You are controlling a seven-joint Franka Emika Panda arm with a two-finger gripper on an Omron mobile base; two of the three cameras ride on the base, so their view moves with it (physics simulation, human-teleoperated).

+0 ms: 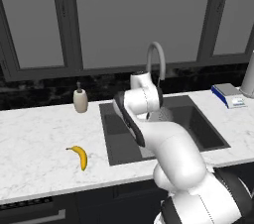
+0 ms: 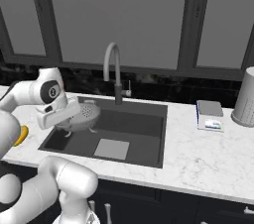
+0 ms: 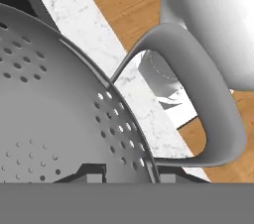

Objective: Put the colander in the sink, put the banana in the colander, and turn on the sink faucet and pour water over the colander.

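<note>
colander (image 2: 83, 115) over left part of sink (image 2: 144, 124), held up at arm's end | faucet (image 2: 115, 72) behind sink, at its middle | banana (image 1: 79, 156) on counter (image 1: 34, 139) left of sink, near front edge | soap dispenser (image 1: 80, 99) on counter behind banana, by wall

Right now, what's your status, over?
Jaws clamped on colander rim, carrying it above the sink. Banana waiting on counter. Nothing blocking the basin.

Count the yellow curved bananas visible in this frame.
1. The small curved yellow banana lies on the white marble counter, left of the dark sink. Others may be hidden behind the arm.
</note>
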